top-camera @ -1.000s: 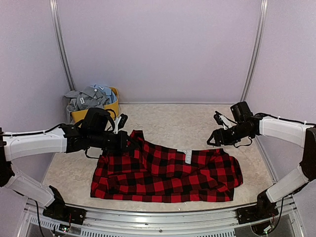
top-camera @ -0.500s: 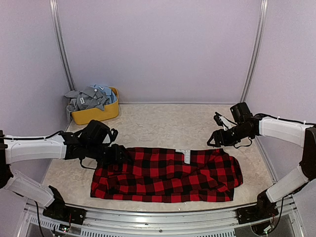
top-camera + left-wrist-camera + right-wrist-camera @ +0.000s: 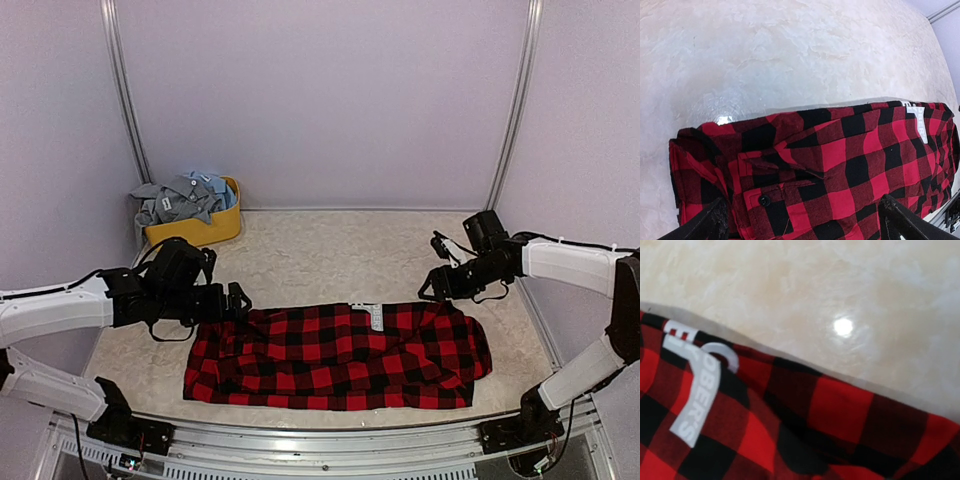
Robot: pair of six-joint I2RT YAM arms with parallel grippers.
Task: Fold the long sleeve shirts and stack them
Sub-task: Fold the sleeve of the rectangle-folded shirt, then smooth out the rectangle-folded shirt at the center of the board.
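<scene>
- The red-and-black flannel shirt [image 3: 340,355] lies flat on the table [image 3: 340,245] as a long folded band, close to the near edge. Its white label [image 3: 377,317] shows at the far edge, around the middle.
- The left tool [image 3: 236,300] hangs over the far left corner of the flannel. Its fingers [image 3: 710,222] stand wide apart and hold nothing.
- The right tool [image 3: 432,283] is at the far right edge of the flannel. It is partly open.
- At the far left of the table stands a yellow tub [image 3: 215,228], with grey and pale blue shirts [image 3: 180,195] heaped in it.
</scene>
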